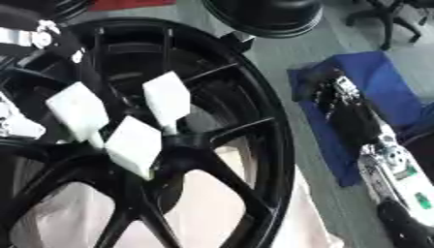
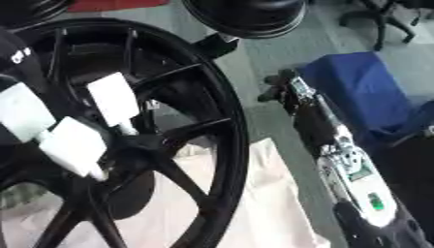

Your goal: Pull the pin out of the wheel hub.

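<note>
The three white pins [image 1: 165, 99] stood in the wheel hub [image 1: 182, 145]. The right hand [image 2: 288, 89], fingers' state unclear, hung well off at three o'clock; the left hand [image 1: 30, 36] sat nearer.

- Both head eyes look steeply down, close upon the black wheel [image 1: 169, 145].
- The right eye sits slightly rightward; both share the wheel and the blue mat [image 2: 364, 87].

Pins [image 1: 167, 99] in wheel hub [image 1: 182, 145], left of mat [image 1: 373, 92]
</note>
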{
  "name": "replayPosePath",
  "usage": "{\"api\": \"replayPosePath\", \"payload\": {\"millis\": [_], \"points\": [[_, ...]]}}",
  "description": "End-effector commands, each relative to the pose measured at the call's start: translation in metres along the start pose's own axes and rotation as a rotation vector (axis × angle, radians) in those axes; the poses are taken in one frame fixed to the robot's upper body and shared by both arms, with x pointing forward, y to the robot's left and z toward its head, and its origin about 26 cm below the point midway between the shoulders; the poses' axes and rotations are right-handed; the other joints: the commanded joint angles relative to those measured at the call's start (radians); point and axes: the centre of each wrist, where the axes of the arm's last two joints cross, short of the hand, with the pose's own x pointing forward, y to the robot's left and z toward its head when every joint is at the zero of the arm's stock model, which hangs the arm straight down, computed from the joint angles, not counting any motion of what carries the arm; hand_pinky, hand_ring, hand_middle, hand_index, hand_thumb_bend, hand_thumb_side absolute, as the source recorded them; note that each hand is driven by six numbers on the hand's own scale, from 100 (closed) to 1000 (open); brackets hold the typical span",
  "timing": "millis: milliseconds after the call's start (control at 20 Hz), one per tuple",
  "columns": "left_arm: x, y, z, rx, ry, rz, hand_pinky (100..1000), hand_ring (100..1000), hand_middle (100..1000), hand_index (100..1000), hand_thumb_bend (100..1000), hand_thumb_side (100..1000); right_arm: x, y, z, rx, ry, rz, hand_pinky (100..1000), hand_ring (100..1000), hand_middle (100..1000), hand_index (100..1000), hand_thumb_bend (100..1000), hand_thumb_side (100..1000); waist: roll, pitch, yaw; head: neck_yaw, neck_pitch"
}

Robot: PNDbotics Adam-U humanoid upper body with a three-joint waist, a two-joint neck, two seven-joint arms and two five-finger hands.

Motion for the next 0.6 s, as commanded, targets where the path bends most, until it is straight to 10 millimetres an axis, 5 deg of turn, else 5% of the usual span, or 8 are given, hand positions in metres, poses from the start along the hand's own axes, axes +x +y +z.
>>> {"api": "replayPosePath", "payload": {"millis": [50, 600], "points": [[0.0058, 0.0084, 0.0082, 0.016, -0.001, -0.018, 858, 717, 698, 774, 396, 231, 0.0050, -0.0032, -0.0003, -0.003, -0.011, 0.019, 1000, 670, 511, 707, 100, 814, 0.001, -0.030, 0.000, -0.001, -0.009], [0.0032, 0.0066, 0.0078, 0.012, 0.020, -0.007, 781, 528, 404, 501, 242, 157, 0.0044, -0.0031, -0.0001, -0.016, -0.005, 0.008, 1000, 669, 510, 706, 100, 818, 0.000, -0.033, 0.001, 0.005, -0.009]]}}
